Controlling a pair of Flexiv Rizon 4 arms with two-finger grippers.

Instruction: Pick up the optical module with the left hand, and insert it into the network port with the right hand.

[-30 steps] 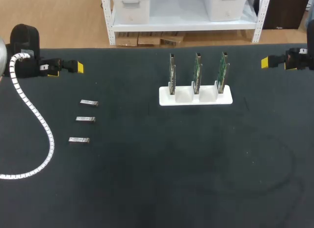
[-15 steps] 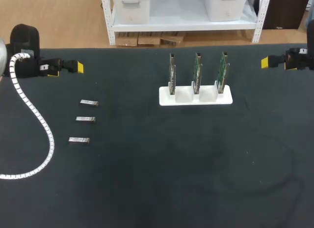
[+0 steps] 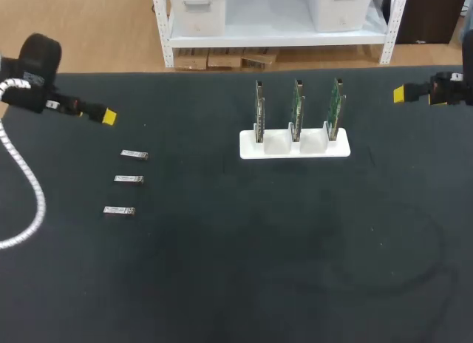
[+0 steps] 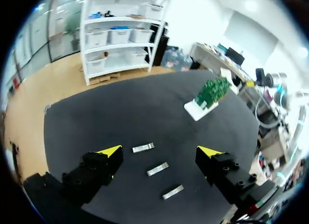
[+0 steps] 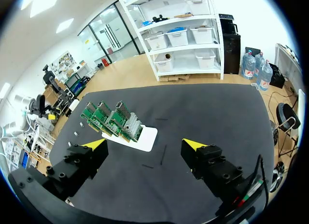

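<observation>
Three optical modules (image 3: 128,180) lie in a column on the worktop (image 3: 222,269), long axes left-right, just ahead of and below my spread, empty left end effector (image 4: 159,151); my right end effector (image 5: 145,144), also spread, hangs well apart, past the network-port boards (image 3: 297,106).

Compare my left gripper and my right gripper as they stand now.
The left gripper angles toward the three optical modules; the right gripper angles down toward the table. The left one faces the modules, the right one the white holder of circuit boards. Both are open and empty.
</observation>
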